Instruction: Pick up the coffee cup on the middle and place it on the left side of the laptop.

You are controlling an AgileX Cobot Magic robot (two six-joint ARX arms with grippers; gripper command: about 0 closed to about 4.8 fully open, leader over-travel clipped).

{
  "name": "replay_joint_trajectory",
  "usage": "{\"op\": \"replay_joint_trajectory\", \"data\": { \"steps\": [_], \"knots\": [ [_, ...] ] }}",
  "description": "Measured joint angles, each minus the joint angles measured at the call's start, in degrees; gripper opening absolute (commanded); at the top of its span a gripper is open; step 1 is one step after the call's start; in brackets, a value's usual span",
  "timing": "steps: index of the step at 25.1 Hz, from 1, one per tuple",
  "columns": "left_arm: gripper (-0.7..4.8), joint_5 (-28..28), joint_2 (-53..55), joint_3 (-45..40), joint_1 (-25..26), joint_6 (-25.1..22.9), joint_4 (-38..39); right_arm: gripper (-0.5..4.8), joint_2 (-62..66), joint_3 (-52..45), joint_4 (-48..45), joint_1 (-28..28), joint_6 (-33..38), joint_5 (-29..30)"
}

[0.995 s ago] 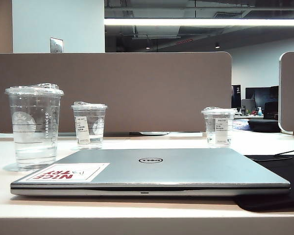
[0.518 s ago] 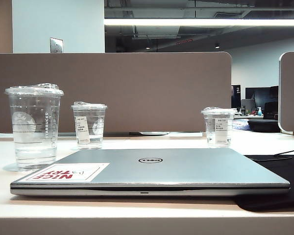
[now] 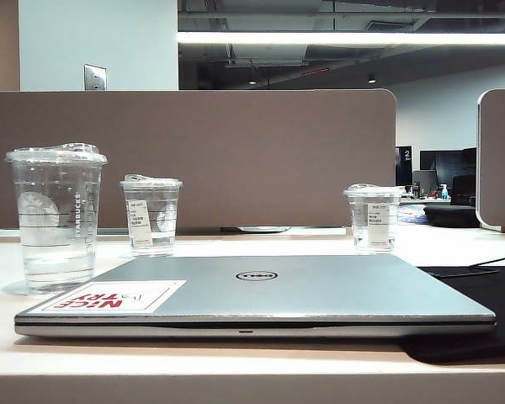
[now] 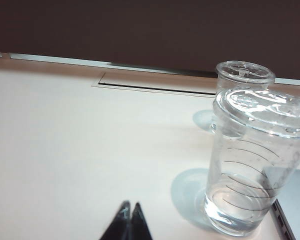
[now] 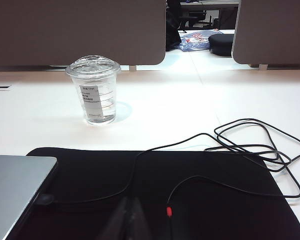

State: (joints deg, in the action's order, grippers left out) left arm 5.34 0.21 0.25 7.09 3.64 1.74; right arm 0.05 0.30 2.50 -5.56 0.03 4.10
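Left gripper (image 4: pixel 130 218), right gripper (image 5: pixel 131 215): seemingly closed, low.

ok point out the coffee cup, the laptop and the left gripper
coffee cup (image 3: pixel 55 223), exterior view, clear side wall
laptop (image 3: pixel 320 290), exterior view, bare silver lid
left gripper (image 4: pixel 130 212), left wrist view, the closed fingertips

Two shorter clear cups with white label stickers on pale desk (image 3: pixel 236 362): left labelled cup (image 3: pixel 151 215) behind laptop's left rear corner, right labelled cup (image 3: pixel 374 217) near right rear corner, both upright, lidded. Black mat (image 5: pixel 190 190) on desk beside laptop, thin black cable (image 5: pixel 250 145) looping across it onto desk. Brown partition panel (image 3: pixel 236 151) behind desk. Ceiling light strip (image 3: pixel 345 38) overhead.
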Motion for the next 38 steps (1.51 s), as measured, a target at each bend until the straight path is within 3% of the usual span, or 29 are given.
{"op": "replay_joint_trajectory", "data": {
  "steps": [23, 27, 32, 38],
  "knots": [
    [-0.04, 0.0, 0.0, 0.0, 0.0, 2.4, 0.0, -0.05, 0.0, 0.0, 0.0, 0.1, 0.0, 0.0],
    [-0.04, 0.0, -0.2, 0.0, 0.0, -0.3, 0.1, -0.05, 0.0, 0.0, 0.0, 0.1, 0.0, 0.0],
    [-0.04, -1.8, -0.2, 0.0, -6.0, -4.7, 0.2, -0.05, 0.0, 0.0, 0.0, 0.1, 0.0, 0.0],
    [-0.04, -2.6, -0.2, 0.0, -7.8, -2.6, 0.2, -0.05, 0.0, 0.0, 0.0, 0.1, 0.0, 0.0]
  ]
}}
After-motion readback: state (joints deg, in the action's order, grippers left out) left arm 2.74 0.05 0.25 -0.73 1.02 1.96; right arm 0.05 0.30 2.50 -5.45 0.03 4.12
